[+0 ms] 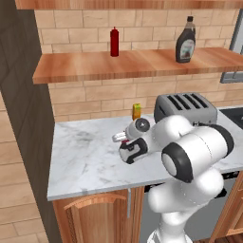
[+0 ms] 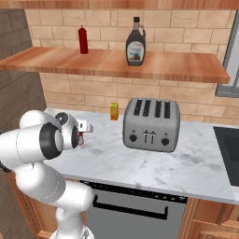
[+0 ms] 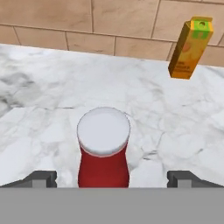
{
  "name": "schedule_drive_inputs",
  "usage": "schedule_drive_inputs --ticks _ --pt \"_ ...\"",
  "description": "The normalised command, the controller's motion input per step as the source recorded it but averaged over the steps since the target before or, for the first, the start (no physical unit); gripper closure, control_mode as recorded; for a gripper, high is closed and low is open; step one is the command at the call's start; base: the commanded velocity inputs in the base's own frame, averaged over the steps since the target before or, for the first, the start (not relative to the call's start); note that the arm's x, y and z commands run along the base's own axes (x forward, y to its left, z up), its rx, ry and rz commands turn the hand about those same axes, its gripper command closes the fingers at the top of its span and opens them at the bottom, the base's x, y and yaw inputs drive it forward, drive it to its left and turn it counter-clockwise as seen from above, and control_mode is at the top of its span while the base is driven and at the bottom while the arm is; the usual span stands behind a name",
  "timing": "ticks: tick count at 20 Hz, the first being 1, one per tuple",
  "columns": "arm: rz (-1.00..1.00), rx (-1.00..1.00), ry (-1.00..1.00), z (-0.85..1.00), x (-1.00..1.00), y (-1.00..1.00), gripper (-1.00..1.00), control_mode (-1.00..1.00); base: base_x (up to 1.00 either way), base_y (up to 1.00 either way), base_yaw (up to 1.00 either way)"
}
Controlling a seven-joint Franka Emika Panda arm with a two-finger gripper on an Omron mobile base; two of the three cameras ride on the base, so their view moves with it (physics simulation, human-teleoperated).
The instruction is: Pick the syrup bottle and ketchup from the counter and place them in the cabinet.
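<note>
Below — round white-capped red ketchup (image 3: 103, 151) on veined marble counter (image 3: 43, 87).

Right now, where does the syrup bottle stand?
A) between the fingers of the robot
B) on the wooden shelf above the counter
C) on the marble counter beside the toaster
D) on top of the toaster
B: the syrup bottle stands upright on the wooden shelf, up above the toaster, while the ketchup is the bottle between the open fingers on the counter.
</note>
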Motion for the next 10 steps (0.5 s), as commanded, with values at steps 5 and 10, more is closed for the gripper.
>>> schedule_drive_inputs --ticks 5,10 --pt "0.00 0.02 0.00 -0.22 0.29 0.16 -1.00 -1.00 0.00 0.00 0.00" --pt "-0.01 0.00 -0.06 -0.15 0.16 0.10 1.00 -1.00 0.00 0.00 0.00"
